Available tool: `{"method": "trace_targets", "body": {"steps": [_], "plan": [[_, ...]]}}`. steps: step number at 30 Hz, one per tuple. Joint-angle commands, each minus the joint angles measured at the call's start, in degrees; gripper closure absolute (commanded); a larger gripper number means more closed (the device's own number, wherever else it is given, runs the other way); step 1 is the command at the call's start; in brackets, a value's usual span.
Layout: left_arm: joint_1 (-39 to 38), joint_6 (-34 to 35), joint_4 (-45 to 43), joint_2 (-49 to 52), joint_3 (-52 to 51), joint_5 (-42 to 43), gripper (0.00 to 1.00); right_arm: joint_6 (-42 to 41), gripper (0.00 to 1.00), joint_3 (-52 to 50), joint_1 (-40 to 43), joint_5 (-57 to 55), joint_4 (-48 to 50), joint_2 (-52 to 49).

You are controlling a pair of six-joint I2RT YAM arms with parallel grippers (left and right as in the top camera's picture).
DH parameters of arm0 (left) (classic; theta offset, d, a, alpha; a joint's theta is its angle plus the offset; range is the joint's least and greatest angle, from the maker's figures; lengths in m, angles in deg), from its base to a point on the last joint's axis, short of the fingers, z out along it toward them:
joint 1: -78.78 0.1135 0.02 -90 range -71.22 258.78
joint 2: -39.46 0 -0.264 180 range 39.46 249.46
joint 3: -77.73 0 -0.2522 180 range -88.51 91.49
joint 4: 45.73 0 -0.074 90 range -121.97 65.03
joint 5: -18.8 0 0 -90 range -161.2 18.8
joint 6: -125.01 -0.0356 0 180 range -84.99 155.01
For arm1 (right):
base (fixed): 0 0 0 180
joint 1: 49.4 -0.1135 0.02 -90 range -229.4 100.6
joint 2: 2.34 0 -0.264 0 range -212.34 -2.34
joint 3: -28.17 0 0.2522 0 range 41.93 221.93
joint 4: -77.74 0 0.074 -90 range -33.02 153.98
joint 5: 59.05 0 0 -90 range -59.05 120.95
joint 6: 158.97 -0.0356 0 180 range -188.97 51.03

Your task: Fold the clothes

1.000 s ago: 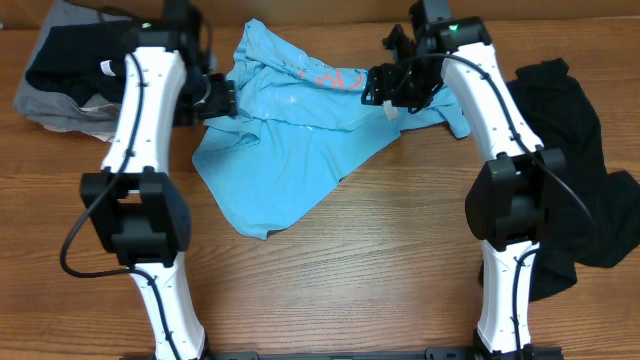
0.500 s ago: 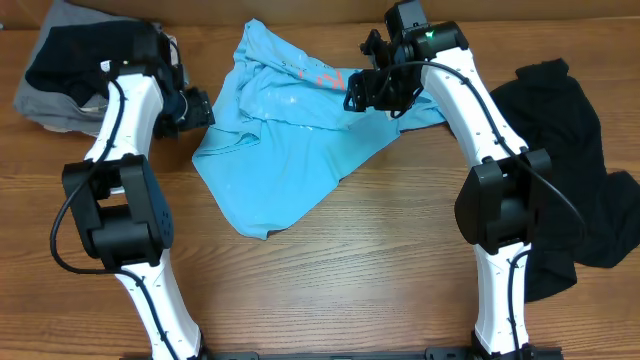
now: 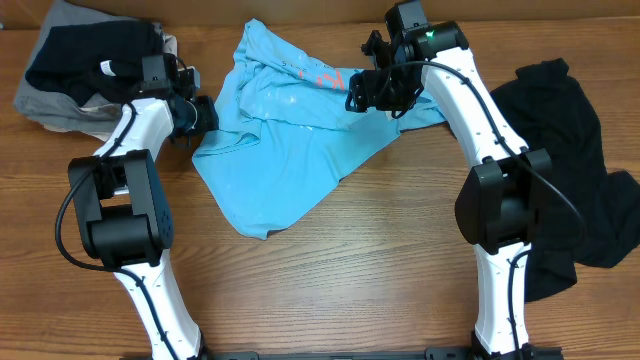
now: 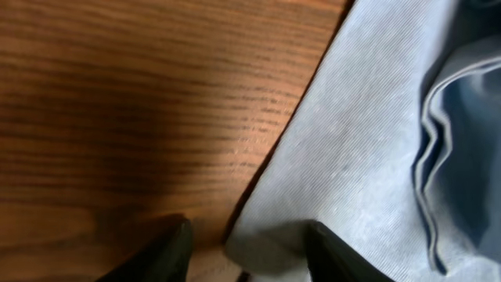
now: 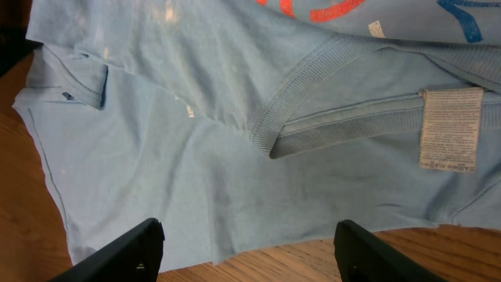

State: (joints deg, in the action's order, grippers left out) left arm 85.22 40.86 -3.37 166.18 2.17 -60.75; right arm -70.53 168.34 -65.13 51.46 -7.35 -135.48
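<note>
The light blue T-shirt (image 3: pixel 290 150) lies crumpled at the table's top centre, with red lettering (image 3: pixel 335 78) near its upper right. My left gripper (image 3: pixel 203 116) is at the shirt's left edge. In the left wrist view it (image 4: pixel 246 254) is open, low over the wood, and its fingers straddle the shirt's edge (image 4: pixel 270 235). My right gripper (image 3: pixel 366 90) hovers over the shirt's upper right. In the right wrist view it (image 5: pixel 250 251) is wide open and empty above the neckline (image 5: pixel 313 117) and care label (image 5: pixel 450 129). The black garment (image 3: pixel 575 170) lies heaped at the right.
A pile of black and grey clothes (image 3: pixel 70 70) sits at the top left corner, just behind my left arm. The black garment spreads under and beside my right arm's base. Bare wood (image 3: pixel 330 290) fills the front half of the table.
My left arm has swung down and out; its gripper is now lower at the shirt's left edge. My right gripper shifted left over the lettering, then stayed still.
</note>
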Motion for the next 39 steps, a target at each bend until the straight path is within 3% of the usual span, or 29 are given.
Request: {"method": "trace_targets", "body": {"steps": [1,15,21,32,39], "plan": [[0.2,0.2,-1.6,-0.4,-1.8,1.5,0.55,-0.4,0.27,-0.3,0.2,-0.5,0.2,1.2],[0.2,1.9,-2.5,-0.4,-2.2,1.4,0.95,-0.4,0.28,-0.3,0.2,-0.5,0.2,1.2],[0.7,2.1,-0.9,-1.0,0.5,1.5,0.96,-0.4,0.32,-0.3,0.2,-0.5,0.2,1.2],[0.9,0.3,19.2,-2.1,23.3,1.0,0.96,-0.4,0.33,-0.6,-0.8,-5.4,0.3,1.2],[0.9,-0.6,26.3,-2.1,30.5,1.0,0.96,-0.6,0.34,-7.6,-1.7,-5.5,6.7,1.2]]}}
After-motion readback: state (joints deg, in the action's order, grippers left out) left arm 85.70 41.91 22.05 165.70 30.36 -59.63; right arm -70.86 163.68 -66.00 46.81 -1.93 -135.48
